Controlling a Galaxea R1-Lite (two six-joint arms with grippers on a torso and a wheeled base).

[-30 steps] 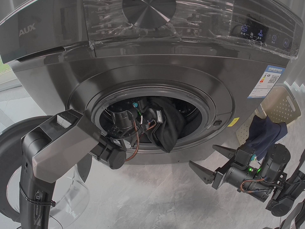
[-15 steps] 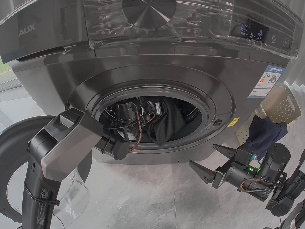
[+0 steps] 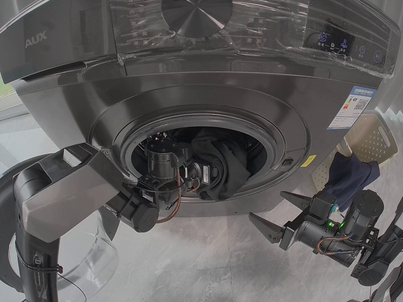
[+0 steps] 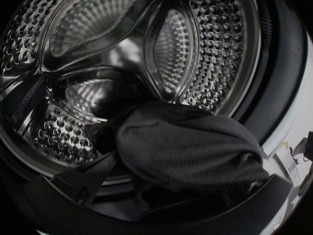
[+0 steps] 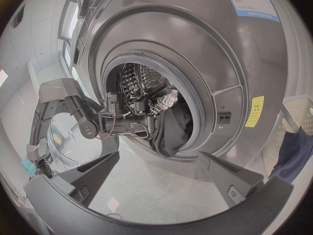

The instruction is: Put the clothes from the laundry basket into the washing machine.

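Left claw [image 4: 156, 163] is sitting spread open in the washing machine [image 3: 201, 93] mouth, black garment [image 3: 228, 168] is hanging over the near rim, so I'd be shoving it deeper before backing out.

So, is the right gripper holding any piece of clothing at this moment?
No, the right gripper hangs open and empty before the washing machine, while the navy garment lies draped over the laundry basket.
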